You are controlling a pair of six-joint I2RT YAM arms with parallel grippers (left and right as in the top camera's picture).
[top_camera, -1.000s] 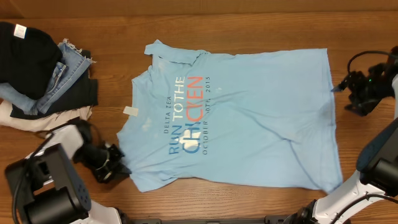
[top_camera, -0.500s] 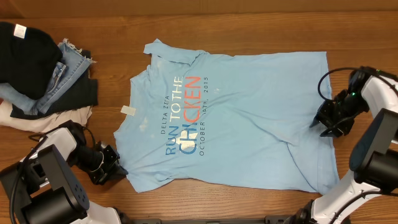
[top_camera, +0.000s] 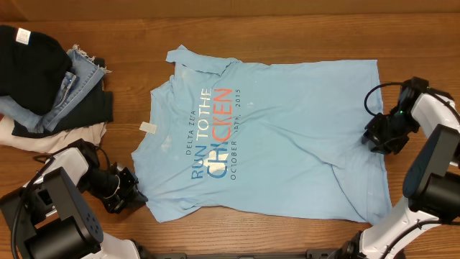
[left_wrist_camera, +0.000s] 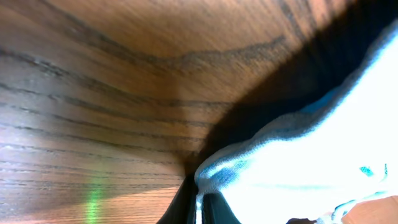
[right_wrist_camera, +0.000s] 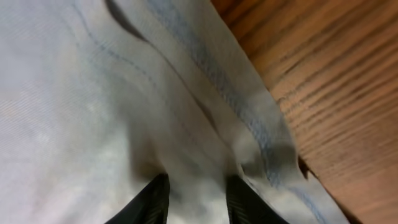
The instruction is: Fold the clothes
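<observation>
the shirt lies spread flat across the middle of the desk, print side up, collar toward the left of the overhead frame and hem toward the right; it is soft light blue knit, lightly wrinkled, with blue and red lettering down its centre and a small pale tag at the collar. the left fingers sit at the shirt's lower left corner, and much of that arm is cut off by the bottom left edge. in the left wrist view only two dark slivers of the fingers show at the bottom edge, clenched on a thin rolled edge of the cloth; the fabric there is washed out to near white, and the desk's grain shows above. the right fingers rest at the hem on the right. in the right wrist view they stand part open, closing, the tips down on the cloth beside the stitched hem seam, their bases cut off below. a pile of dark and denim cloth sits at the upper left, partly out of frame.
</observation>
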